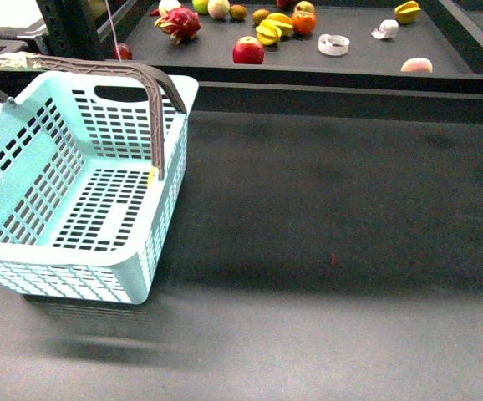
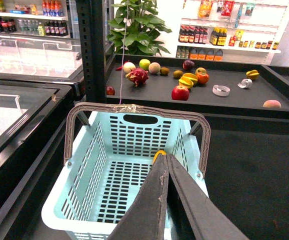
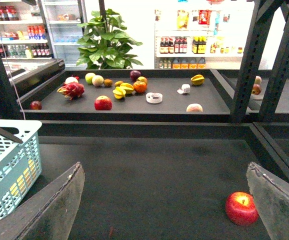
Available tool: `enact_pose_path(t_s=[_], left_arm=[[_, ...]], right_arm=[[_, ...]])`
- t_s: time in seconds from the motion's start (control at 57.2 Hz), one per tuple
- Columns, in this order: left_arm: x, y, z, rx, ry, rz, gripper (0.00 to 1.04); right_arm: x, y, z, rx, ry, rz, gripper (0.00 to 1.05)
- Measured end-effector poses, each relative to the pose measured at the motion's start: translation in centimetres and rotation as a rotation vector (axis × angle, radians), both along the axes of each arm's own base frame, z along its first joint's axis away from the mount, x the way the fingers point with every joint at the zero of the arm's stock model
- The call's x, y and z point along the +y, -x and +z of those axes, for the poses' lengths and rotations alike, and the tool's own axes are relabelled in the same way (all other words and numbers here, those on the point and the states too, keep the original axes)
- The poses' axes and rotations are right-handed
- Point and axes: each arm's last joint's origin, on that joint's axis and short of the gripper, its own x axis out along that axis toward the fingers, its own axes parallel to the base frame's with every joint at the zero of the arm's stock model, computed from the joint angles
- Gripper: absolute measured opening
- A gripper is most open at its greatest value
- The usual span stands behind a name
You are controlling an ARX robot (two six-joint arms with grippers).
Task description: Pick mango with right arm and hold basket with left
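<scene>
While the basket [image 1: 74,209] sits with a mango inside on the table [image 1: 325,217] | left claw [image 2: 165,165] clenched over it, grasping nothing | right claw [image 3: 167,200] released wide.

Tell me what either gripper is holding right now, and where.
Right gripper is open and empty. Left gripper is shut above the basket; whether it grips the basket wall cannot be told.

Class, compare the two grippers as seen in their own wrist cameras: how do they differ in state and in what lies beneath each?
The left gripper has its fingers pressed together, while the right gripper has its fingers spread wide. The left gripper hangs over the pale blue basket; the right gripper hangs over the bare dark table, with a red apple near one finger. Both have dark angular fingers and hold nothing.
</scene>
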Motion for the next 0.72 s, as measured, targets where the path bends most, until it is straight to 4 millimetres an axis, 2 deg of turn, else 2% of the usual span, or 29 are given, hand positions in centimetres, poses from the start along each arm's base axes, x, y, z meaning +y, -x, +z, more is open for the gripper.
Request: enact_pose_path(t_s=[0.157,0.315,0.717], left_arm=[[0.0,0.3,0.0,0.0,0.0,0.0,0.04],[0.0,1.4,-0.3,0.008,0.0,0.0,0.04],[0.0,1.4,-0.3,0.006,0.0,0.0,0.04]], right_arm=[[0.0,0.0,0.0,0.0,0.0,0.0,0.97],[0.0,0.0,0.0,0.0,0.0,0.0,0.97],[0.0,0.0,0.0,0.0,0.0,0.0,0.97]])
